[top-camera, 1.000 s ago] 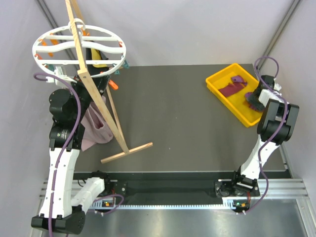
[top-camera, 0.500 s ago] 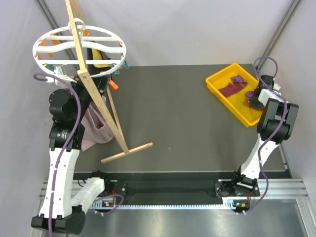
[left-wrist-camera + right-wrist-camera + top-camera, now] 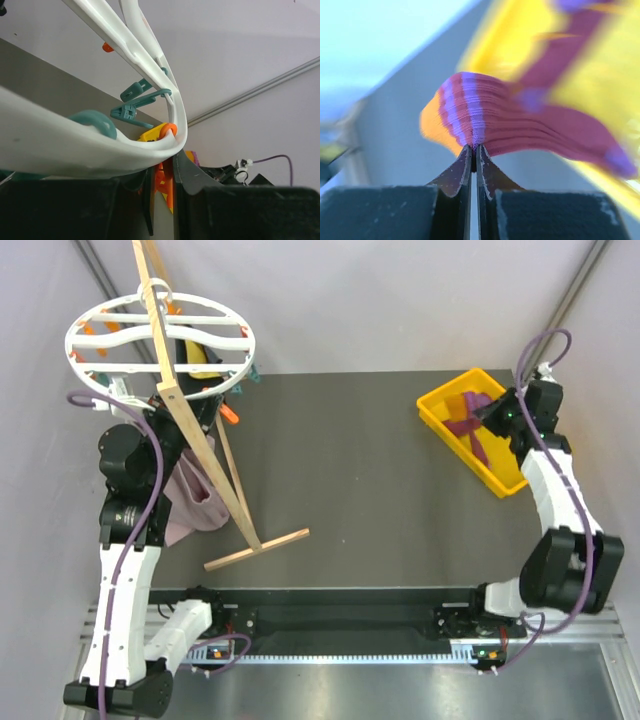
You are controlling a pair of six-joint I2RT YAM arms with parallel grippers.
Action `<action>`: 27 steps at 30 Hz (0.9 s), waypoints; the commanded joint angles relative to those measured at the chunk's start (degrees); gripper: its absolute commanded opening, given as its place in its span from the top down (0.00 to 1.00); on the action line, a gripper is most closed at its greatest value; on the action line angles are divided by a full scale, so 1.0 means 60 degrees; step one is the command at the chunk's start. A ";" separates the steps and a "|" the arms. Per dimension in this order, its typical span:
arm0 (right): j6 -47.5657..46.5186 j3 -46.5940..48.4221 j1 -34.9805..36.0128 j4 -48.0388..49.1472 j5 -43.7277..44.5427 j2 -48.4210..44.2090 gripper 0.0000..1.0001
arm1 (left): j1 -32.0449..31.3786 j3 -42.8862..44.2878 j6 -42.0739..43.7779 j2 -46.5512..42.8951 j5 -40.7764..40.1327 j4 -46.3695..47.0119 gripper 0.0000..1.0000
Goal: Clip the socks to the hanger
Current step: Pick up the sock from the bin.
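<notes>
While the right gripper pinches one maroon sock between fully closed fingers, the fabric bulges out above the fingertips, showing an orange patch on its left edge and lilac ribbed stripes. Behind it, badly blurred, a second sock lies in the yellow tray. Seen from above, the right gripper reaches over the tray at the far right corner of the dark table, and the held sock trails down from it across the tray's floor.

At the far left, the round white hanger hangs high on a light wooden stand, whose T-shaped foot rests on the table. A pale mauve cloth droops below the hanger beside the left arm.

The left wrist camera looks up at the hanger's curved rim from close underneath. Two teal clips dangle from a spoke, and an orange clip sits in the narrow gap between the fingers of the left gripper, just under the rim. Whether those fingers are pressing on the clip or merely flanking it cannot be told.
</notes>
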 commanded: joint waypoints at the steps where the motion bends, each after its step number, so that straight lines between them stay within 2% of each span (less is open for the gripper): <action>1: 0.1102 -0.0557 0.0919 0.1446 -0.2371 -0.0909 1.00 | -0.0041 -0.0135 0.0087 -0.0182 -0.0003 -0.0059 1.00; 4: 0.1936 -0.0938 0.2399 0.2253 -0.3030 -0.1598 1.00 | -0.0041 -0.0179 -0.0234 -0.0197 -0.0004 0.0043 1.00; 5: 0.2490 -0.1142 0.2721 0.3010 -0.3279 -0.1759 1.00 | -0.0027 -0.0238 -0.0323 -0.0197 0.0040 0.0116 1.00; 10: 0.4015 -0.1349 0.4948 0.4962 -0.3618 -0.1673 1.00 | -0.0027 -0.0267 -0.0850 -0.0226 -0.0046 0.0089 1.00; 11: 0.4584 -0.1451 0.5531 0.5879 -0.3604 -0.1556 1.00 | -0.0027 -0.0296 -0.0909 -0.0298 -0.0207 0.0088 1.00; 14: 0.5349 -0.1539 0.6281 0.7012 -0.3399 -0.1118 1.00 | -0.0027 -0.0297 -0.1056 -0.0431 -0.0369 0.0132 1.00; 17: 0.6839 -0.1715 0.7116 0.9062 -0.3267 -0.0518 1.00 | -0.0041 -0.0282 -0.1276 -0.0475 -0.0413 0.0161 1.00; 18: 0.7121 -0.1730 0.7278 1.0184 -0.3223 -0.0341 1.00 | -0.0027 -0.0282 -0.1334 -0.0475 -0.0370 0.0161 1.00; 22: 0.8177 -0.1541 0.7952 1.2240 -0.2945 0.0625 1.00 | -0.0027 -0.0413 -0.1860 -0.0548 -0.0442 0.0102 1.00; 27: 0.9233 -0.0911 0.8510 1.4046 -0.2842 0.1813 1.00 | -0.0041 -0.0590 -0.2243 -0.0548 -0.0340 0.0279 1.00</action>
